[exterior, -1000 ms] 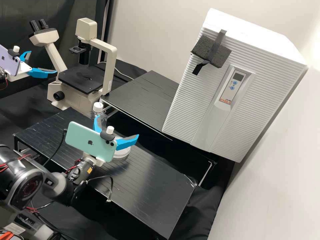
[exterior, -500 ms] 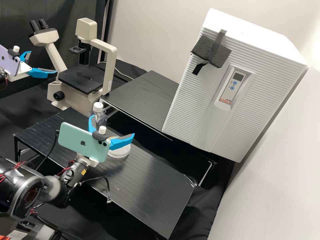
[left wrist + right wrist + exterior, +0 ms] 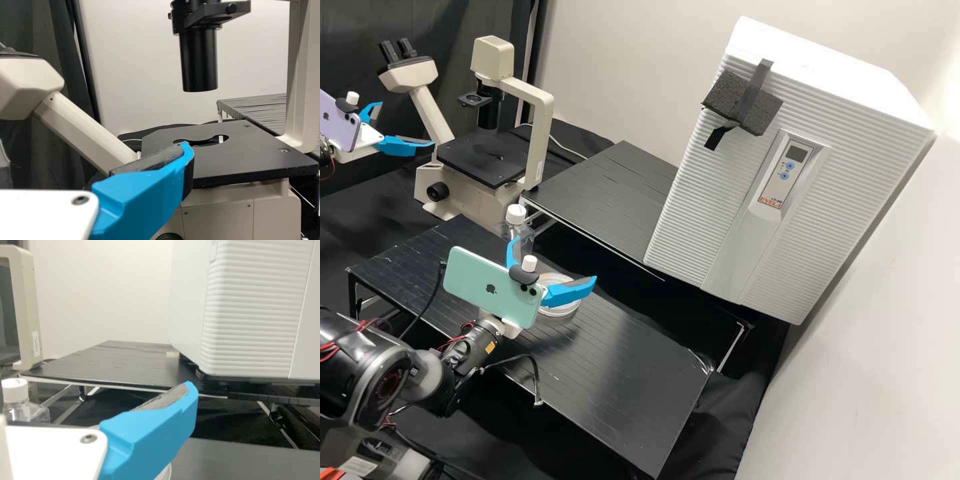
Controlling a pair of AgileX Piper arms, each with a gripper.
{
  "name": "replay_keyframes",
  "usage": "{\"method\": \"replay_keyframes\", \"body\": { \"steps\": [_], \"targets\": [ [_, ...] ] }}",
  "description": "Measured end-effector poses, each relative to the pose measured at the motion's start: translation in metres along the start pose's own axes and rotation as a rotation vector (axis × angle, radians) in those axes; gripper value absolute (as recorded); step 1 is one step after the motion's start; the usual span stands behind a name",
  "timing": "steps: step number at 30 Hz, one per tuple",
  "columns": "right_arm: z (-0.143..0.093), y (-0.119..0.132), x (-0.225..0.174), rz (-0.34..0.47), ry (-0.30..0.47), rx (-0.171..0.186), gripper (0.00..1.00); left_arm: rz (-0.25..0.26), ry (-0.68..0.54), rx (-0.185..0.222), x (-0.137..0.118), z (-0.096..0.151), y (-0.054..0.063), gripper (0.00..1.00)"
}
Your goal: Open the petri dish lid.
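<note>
In the high view the round, pale petri dish [image 3: 562, 311] rests on the front black table, partly covered by a blue finger of my right gripper [image 3: 554, 259]. That gripper stands open, its fingers spread; whether it touches the dish cannot be told. A strip of the dish's edge [image 3: 167, 473] shows beneath a finger of my right gripper [image 3: 186, 392] in the right wrist view. My left gripper [image 3: 407, 123] is open at the upper left, before the microscope and far from the dish. In the left wrist view, my left gripper [image 3: 185, 152] has one finger in front of the microscope stage.
A clear bottle with a white cap [image 3: 516, 215] stands just behind the right gripper. The microscope [image 3: 484, 160] is at the back left, and a large white incubator [image 3: 780, 167] at the back right. The front table [image 3: 633, 367] extends rightward from the dish.
My right gripper shifted left in the high view, then back right a little, uncovering more of the dish than a second ago. The left gripper has kept still.
</note>
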Motion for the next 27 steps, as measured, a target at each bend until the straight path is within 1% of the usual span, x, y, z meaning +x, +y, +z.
{"method": "replay_keyframes", "body": {
  "steps": [4,12,17,19,24,26,27],
  "targets": [
    [0.0018,-0.0016,0.0,-0.019,-0.019,0.0,1.0,0.0,0.0,0.0,0.0,0.0,0.0,1.0],
    [0.0056,-0.0022,0.0005,-0.027,-0.046,-0.002,1.0,0.0,0.0,0.0,0.0,0.0,0.0,1.0],
    [0.0061,-0.0056,0.0005,-0.046,-0.063,0.006,1.0,0.0,0.0,0.0,0.0,0.0,0.0,1.0],
    [0.0061,-0.0059,0.0005,-0.043,-0.069,0.005,1.0,0.0,0.0,0.0,0.0,0.0,0.0,1.0],
    [0.0081,-0.0081,0.0011,-0.044,-0.094,0.015,1.0,0.0,0.0,0.0,0.0,0.0,0.0,1.0],
    [0.0081,-0.0092,0.0013,-0.045,-0.098,0.011,1.0,0.0,0.0,0.0,0.0,0.0,0.0,1.0],
    [0.0082,-0.01,0.0014,-0.046,-0.101,0.003,1.0,0.0,0.0,0.0,0.0,0.0,0.0,1.0]
  ]
}}
